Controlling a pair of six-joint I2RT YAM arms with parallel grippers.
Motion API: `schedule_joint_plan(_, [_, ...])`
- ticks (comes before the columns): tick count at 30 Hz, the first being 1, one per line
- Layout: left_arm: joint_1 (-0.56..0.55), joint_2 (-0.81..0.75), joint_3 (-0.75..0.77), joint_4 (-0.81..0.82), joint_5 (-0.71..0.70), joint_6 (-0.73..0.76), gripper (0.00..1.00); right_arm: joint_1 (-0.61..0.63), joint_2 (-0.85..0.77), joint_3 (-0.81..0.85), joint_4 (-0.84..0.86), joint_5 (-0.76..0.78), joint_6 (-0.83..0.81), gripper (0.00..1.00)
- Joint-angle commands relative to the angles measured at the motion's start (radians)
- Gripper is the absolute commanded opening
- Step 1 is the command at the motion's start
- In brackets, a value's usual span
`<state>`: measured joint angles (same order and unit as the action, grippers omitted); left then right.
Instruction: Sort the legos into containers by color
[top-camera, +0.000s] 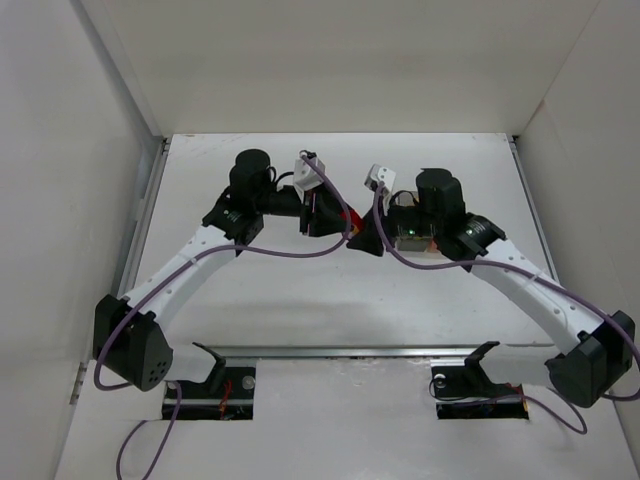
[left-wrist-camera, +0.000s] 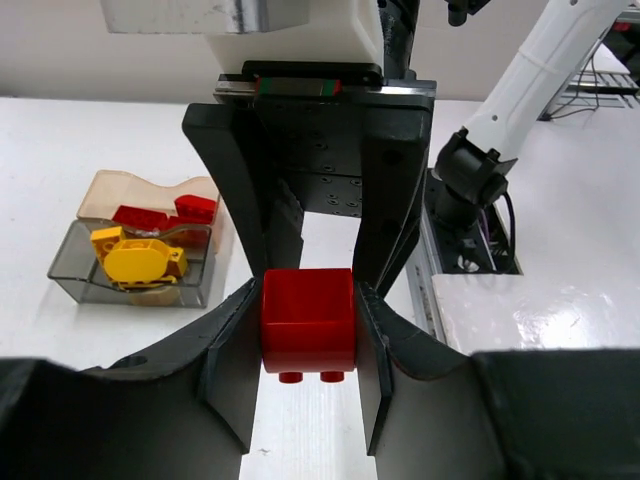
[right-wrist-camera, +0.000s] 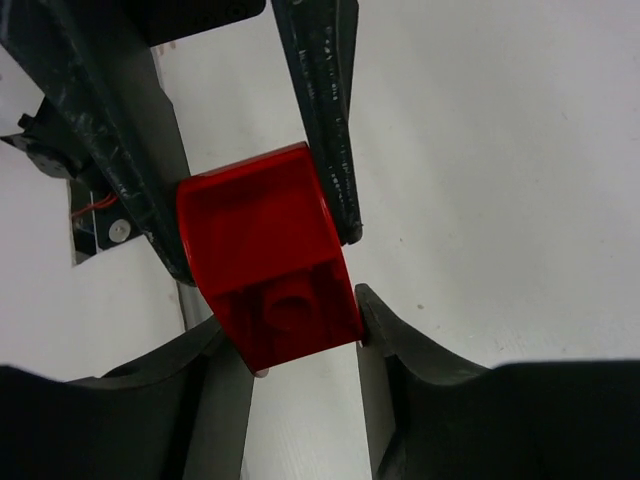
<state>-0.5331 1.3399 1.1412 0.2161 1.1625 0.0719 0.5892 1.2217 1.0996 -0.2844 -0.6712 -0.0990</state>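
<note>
A red lego (left-wrist-camera: 308, 318) hangs above the table between both grippers, which meet tip to tip at the table's middle (top-camera: 349, 222). My left gripper (left-wrist-camera: 308, 300) is shut on its sides. My right gripper (right-wrist-camera: 290, 315) grips the brick's studded lower end (right-wrist-camera: 270, 270), and its fingers (left-wrist-camera: 395, 190) come in from the opposite side. The joined containers stand to the left in the left wrist view. The dark grey one (left-wrist-camera: 70, 275) holds yellow legos (left-wrist-camera: 135, 260). The clear tan one (left-wrist-camera: 100, 190) holds red legos (left-wrist-camera: 165, 213).
The right arm's white link (left-wrist-camera: 545, 60) and black joint (left-wrist-camera: 470, 175) stand close behind the grippers. A metal rail (top-camera: 340, 352) runs along the table's near edge. White walls enclose the table on three sides.
</note>
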Motion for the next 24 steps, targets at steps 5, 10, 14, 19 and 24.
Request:
schedule_joint_plan(5, [0.002, -0.041, 0.006, 0.057, 0.019, -0.03, 0.0, 0.001, -0.017, 0.068, 0.04, 0.146, 0.047, 0.0])
schedule_joint_plan(10, [0.002, -0.059, -0.014, 0.048, -0.099, -0.044, 0.59, 0.001, -0.082, 0.023, 0.04, 0.292, 0.079, 0.0])
schedule_joint_plan(14, [0.002, -0.07, -0.029, 0.01, -0.249, -0.02, 1.0, -0.041, -0.103, 0.003, 0.015, 0.462, 0.14, 0.0])
schedule_joint_plan(19, [0.002, -0.117, -0.09, -0.009, -0.718, 0.006, 1.0, -0.179, 0.02, 0.061, -0.157, 0.728, 0.264, 0.0])
schedule_joint_plan(24, [-0.019, -0.137, -0.182, -0.043, -1.052, 0.065, 1.0, -0.367, 0.261, 0.146, -0.345, 0.89, 0.32, 0.0])
